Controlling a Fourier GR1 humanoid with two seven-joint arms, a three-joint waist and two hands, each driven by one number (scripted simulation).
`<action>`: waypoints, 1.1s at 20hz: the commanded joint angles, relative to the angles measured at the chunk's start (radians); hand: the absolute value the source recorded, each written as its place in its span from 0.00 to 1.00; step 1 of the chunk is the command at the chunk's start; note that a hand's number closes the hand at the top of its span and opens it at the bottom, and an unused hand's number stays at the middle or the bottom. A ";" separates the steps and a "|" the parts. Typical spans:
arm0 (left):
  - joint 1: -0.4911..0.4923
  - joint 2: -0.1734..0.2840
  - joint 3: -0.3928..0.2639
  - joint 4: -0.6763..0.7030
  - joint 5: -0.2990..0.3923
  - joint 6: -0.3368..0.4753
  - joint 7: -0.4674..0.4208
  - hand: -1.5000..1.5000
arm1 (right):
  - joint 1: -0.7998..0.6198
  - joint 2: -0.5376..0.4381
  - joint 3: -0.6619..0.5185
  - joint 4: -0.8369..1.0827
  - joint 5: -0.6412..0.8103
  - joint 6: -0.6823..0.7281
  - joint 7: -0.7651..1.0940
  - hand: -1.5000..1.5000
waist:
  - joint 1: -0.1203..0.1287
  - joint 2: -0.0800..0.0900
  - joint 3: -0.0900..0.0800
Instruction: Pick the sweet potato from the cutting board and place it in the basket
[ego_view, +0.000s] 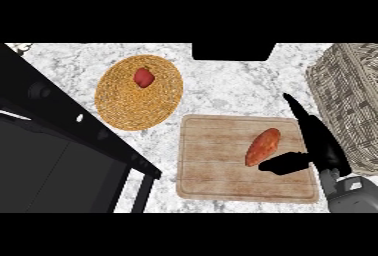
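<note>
The worktop (244, 85) is carrying a cutting board (221, 165) near its front edge. A basket (347, 100) is standing at the right edge, just beside the board. The sweet potato (263, 146) is lying on the board's right half. The right hand (321, 142) is hovering beside it, fingers (297, 107) released, thumb extending toward the potato's lower end.

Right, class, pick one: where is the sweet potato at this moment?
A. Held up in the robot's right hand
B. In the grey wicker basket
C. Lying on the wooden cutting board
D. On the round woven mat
C. The sweet potato lies on the cutting board, with the open right hand beside it, not holding it.
</note>
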 joint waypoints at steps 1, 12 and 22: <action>-0.159 0.004 -0.004 -0.053 -0.012 -0.019 -0.026 0.50 | 0.027 0.002 0.021 -0.009 0.019 0.012 0.001 0.00 | -0.031 -0.012 0.013; -0.189 0.016 0.000 -0.027 -0.023 -0.018 -0.017 0.50 | 0.040 0.048 0.006 0.054 -0.003 0.010 -0.146 0.00 | -0.035 -0.008 0.014; -0.160 0.023 0.008 -0.056 -0.015 -0.024 -0.024 0.50 | 0.038 0.071 0.042 0.061 0.062 0.019 -0.103 0.00 | -0.022 -0.011 0.012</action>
